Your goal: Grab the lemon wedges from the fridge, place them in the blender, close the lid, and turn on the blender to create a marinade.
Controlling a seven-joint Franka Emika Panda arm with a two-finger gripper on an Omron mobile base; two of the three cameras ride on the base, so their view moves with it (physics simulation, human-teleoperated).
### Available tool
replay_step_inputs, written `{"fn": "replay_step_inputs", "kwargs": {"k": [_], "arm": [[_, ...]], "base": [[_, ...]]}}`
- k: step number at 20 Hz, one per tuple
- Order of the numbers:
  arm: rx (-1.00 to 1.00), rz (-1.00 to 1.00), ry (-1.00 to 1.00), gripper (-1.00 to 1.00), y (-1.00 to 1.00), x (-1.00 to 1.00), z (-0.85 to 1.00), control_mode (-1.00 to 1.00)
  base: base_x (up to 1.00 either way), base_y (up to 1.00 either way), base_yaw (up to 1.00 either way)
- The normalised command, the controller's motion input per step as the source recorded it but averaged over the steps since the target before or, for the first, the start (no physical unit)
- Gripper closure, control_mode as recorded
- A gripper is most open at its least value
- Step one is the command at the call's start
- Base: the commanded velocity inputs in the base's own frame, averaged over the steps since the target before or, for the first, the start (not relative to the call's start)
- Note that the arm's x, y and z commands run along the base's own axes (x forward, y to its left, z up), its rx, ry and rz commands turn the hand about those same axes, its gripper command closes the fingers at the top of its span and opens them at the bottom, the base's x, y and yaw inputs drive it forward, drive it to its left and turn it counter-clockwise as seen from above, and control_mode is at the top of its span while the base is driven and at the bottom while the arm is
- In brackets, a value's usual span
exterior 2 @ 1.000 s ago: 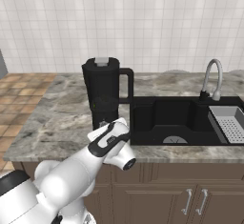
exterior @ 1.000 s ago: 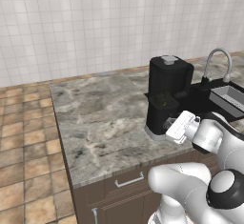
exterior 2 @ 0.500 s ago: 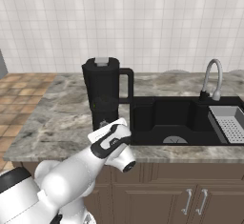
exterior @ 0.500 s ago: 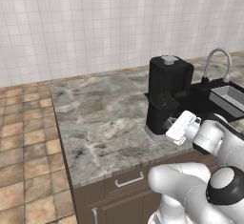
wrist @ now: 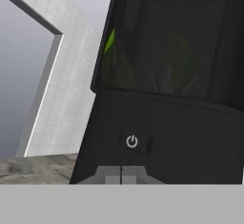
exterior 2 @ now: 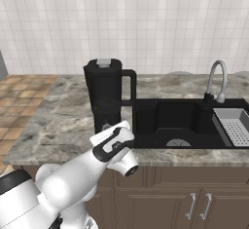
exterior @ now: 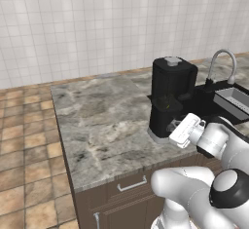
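The black blender (exterior: 170, 96) stands on the stone counter (exterior: 97, 121), its handle toward the sink. On the jar sits the black lid (exterior: 173, 62) (exterior 2: 103, 63) with a grey cap. Through the dark jar wall, yellow-green lemon wedges (wrist: 110, 41) show faintly. My gripper (wrist: 121, 174) is shut with nothing in it. It points at the blender's base, just below the power button (wrist: 132, 142). In the left base view the gripper (exterior: 175, 126) sits at the base's front. The fridge is out of view.
Right of the blender is a black sink (exterior 2: 165, 121) with a curved faucet (exterior 2: 216, 79) and a grey rack (exterior 2: 236, 125). Bare counter stretches left of the blender to its edge (exterior: 63, 140). Below are brown cabinets with handles (exterior: 131, 185), and behind is a tiled wall.
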Motion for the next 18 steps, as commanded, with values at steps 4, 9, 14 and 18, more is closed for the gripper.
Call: {"fn": "replay_step_inputs", "kwargs": {"k": [4, 9, 14, 18], "arm": [[0.00, -0.04, 0.00, 1.00, 0.03, 0.08, 0.07, -1.00], [0.00, -0.01, 0.00, 1.00, 0.06, 0.03, 0.22, -1.00], [0.00, -0.01, 0.00, 1.00, 0.11, 0.05, 0.24, -1.00], [0.00, -0.02, 0.00, 1.00, 0.07, -0.01, 0.18, -1.00]], "base": [[0.00, 0.00, 0.00], [0.00, 0.00, 0.00], [0.00, 0.00, 0.00], [0.00, 0.00, 0.00]]}}
